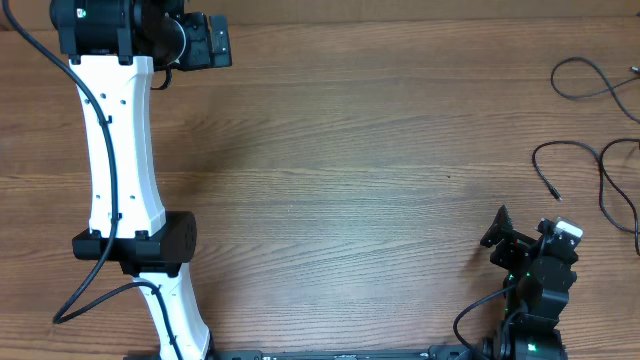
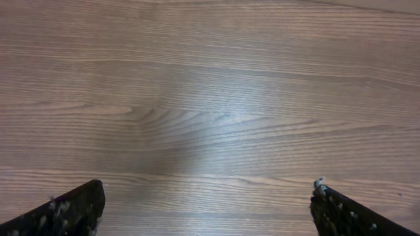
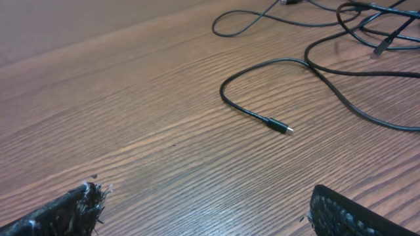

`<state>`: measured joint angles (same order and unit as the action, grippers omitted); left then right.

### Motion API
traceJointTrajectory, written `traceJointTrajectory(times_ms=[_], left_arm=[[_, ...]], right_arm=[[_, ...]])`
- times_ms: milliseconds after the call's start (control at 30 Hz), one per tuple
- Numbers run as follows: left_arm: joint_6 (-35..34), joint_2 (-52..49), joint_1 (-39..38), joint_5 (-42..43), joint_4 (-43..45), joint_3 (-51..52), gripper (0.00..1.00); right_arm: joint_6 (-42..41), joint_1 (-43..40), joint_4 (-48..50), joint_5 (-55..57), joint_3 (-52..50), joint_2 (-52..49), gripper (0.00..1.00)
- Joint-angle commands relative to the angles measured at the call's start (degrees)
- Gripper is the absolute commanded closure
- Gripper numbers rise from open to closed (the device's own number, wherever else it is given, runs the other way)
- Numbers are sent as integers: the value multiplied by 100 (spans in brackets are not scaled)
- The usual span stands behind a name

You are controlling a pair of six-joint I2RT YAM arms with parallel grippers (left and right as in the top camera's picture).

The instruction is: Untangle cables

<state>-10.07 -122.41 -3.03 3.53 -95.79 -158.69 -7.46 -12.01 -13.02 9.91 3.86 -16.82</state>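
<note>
Several thin black cables lie loose at the table's far right in the overhead view: one curl near the top right (image 1: 583,80), one loop (image 1: 570,150) ending in a small plug (image 1: 555,192), and another strand (image 1: 612,190) running off the edge. In the right wrist view the plug-ended cable (image 3: 262,98) lies ahead of my fingers, with more strands crossing each other at the top right (image 3: 367,19). My right gripper (image 1: 530,235) (image 3: 207,210) is open and empty, short of the plug. My left gripper (image 1: 215,40) (image 2: 207,210) is open and empty over bare wood, far from the cables.
The wooden table (image 1: 350,180) fills the view. My left arm's white links (image 1: 120,150) stretch along the left side. Thicker black robot wiring loops (image 1: 90,300) near the right arm's base (image 1: 475,320) and the left arm's base.
</note>
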Motion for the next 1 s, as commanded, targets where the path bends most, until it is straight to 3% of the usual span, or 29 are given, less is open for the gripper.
traceJointTrajectory(times_ms=[0,100,200,267,467,633,833,967], left_arm=[[63,-11,-39,374,4,-2,0],[63,-11,-39,645,2,-2,0],[-431,-11,-39,1132,-4,-2,0],[-363,-11,-39,946,96,-2,0],[654,-11,-144,874,826,-2,0],[940,26,-380,743,1440,-2,0],[1311,107,-1012,-378,1895,-2,0],[1460,326,-1123,-245,2291,9,0]], right_arm=[[4,-22,22,74,20,31,0],[7,-22,22,74,22,31,0],[4,-22,22,74,22,31,0],[7,-22,22,74,20,31,0],[4,-22,24,74,22,31,0],[4,-22,24,74,22,31,0],[7,-22,22,74,20,31,0],[4,-22,22,74,22,31,0]])
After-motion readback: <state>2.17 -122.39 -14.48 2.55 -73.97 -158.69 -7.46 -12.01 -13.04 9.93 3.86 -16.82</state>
